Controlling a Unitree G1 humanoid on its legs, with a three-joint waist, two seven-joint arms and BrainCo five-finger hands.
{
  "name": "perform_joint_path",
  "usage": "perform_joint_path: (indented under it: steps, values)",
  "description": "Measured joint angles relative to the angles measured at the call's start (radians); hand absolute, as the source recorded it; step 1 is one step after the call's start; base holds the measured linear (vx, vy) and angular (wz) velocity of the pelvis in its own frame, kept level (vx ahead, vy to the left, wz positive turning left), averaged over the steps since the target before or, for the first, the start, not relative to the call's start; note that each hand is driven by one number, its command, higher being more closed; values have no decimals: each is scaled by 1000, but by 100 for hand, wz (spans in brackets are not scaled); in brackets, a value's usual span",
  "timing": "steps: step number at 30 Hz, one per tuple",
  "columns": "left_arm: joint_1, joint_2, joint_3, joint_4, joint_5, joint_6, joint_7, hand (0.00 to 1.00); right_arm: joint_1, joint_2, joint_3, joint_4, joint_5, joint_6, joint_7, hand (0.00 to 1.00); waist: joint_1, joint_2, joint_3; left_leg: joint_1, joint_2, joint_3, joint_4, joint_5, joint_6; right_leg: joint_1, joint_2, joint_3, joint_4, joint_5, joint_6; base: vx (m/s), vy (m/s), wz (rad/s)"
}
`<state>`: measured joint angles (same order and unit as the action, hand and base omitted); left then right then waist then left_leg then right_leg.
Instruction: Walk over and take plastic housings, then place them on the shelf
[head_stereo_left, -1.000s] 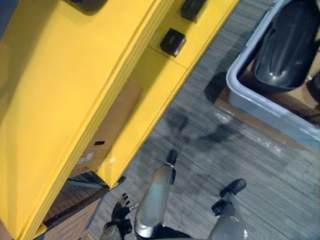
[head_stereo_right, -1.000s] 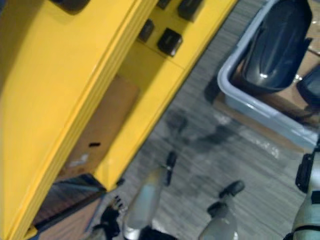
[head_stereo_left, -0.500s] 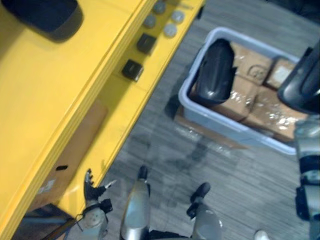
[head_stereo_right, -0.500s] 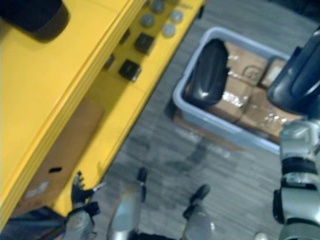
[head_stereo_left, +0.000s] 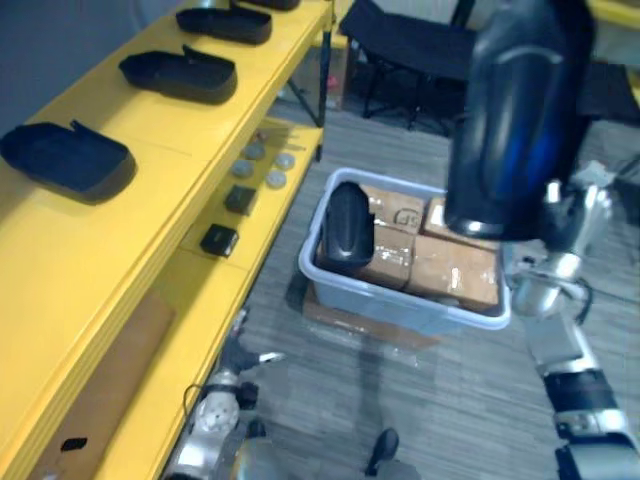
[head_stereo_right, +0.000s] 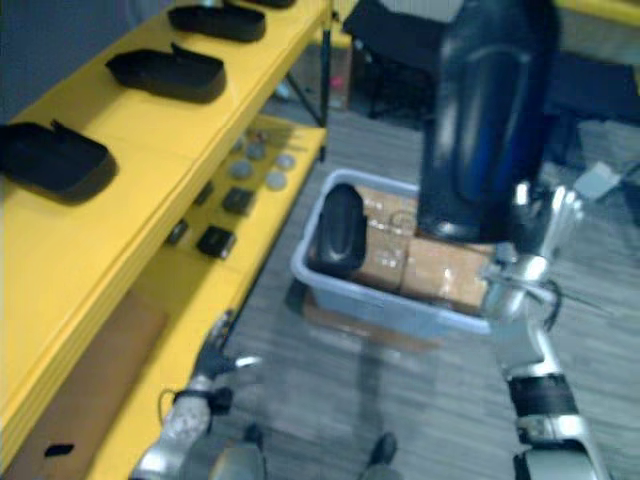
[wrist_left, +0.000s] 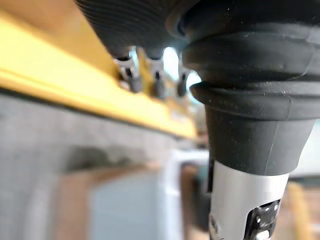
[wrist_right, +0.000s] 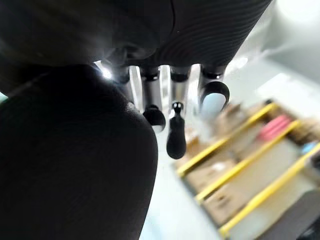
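A large black plastic housing (head_stereo_left: 515, 120) stands upright in the air at the right, and my right hand (head_stereo_left: 565, 225) is shut on its lower edge, fingers (wrist_right: 175, 125) showing past its dark bulk (wrist_right: 70, 160). Another black housing (head_stereo_left: 348, 225) leans in a grey bin (head_stereo_left: 400, 305) on the floor. Four black housings (head_stereo_left: 70, 160) (head_stereo_left: 180, 75) (head_stereo_left: 225, 22) lie along the top of the yellow shelf (head_stereo_left: 150, 130) at the left. My left hand (head_stereo_left: 222, 385) hangs low beside the shelf's lower level, open, its fingers (wrist_left: 132, 75) straight.
The bin holds wrapped cardboard boxes (head_stereo_left: 450, 265). Small black and grey parts (head_stereo_left: 220, 240) lie on the shelf's lower level. A black folding stand (head_stereo_left: 410, 40) is behind the bin. Grey carpet runs between shelf and bin.
The camera has swung up from the floor to the shelf and bin. My right hand has risen in front of me with the black housing. The left hand stays low.
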<state>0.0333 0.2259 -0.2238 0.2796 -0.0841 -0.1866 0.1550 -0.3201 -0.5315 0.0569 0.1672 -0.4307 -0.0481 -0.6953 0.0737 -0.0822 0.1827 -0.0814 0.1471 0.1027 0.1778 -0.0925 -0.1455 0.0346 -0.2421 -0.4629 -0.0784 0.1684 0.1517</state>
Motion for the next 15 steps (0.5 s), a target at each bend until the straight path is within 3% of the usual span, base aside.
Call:
perform_joint_path:
  steps: [8,15]
  values:
    - [-46,-49,-84,-143,-365,153,-173,0,2,77,100,-12,-99,-105,84,100,-5,5,-42,16,-2,3,-21,12,-3,3,-1,0,0,0,0,-19,5,0]
    - [-70,-58,-93,-160,-505,213,-177,0,39,121,134,-6,-136,-123,91,100,-5,16,-53,29,-3,7,-34,18,-3,7,-1,1,0,0,0,0,3,0]
